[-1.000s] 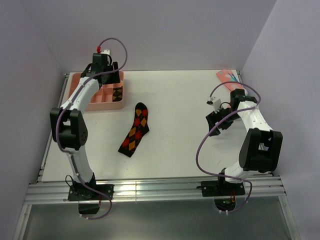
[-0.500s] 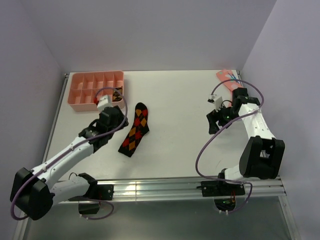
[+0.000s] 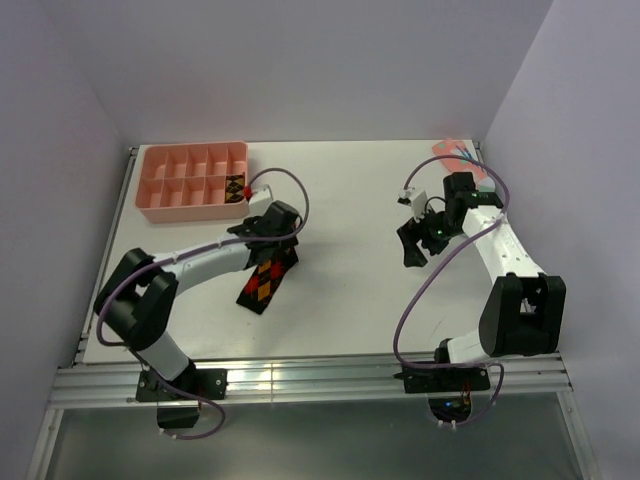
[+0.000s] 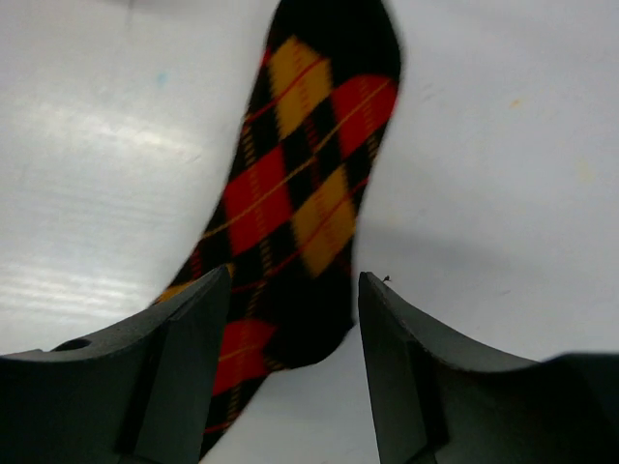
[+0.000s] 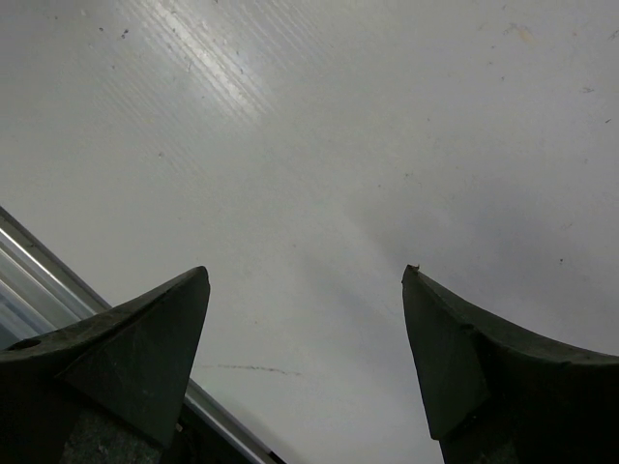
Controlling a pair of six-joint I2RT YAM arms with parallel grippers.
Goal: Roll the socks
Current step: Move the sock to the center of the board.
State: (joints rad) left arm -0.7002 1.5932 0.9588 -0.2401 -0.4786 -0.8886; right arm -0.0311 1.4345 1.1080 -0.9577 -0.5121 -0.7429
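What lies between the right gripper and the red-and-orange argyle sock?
Only bare table lies between the right gripper and the sock, as the top external view shows.

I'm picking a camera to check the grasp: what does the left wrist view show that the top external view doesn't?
Only left wrist: the left gripper's jaws clearly apart over the red-orange argyle sock. Only top: the pink tray holding a second argyle sock, the pink sock, the right gripper. Both: that sock on the white table.
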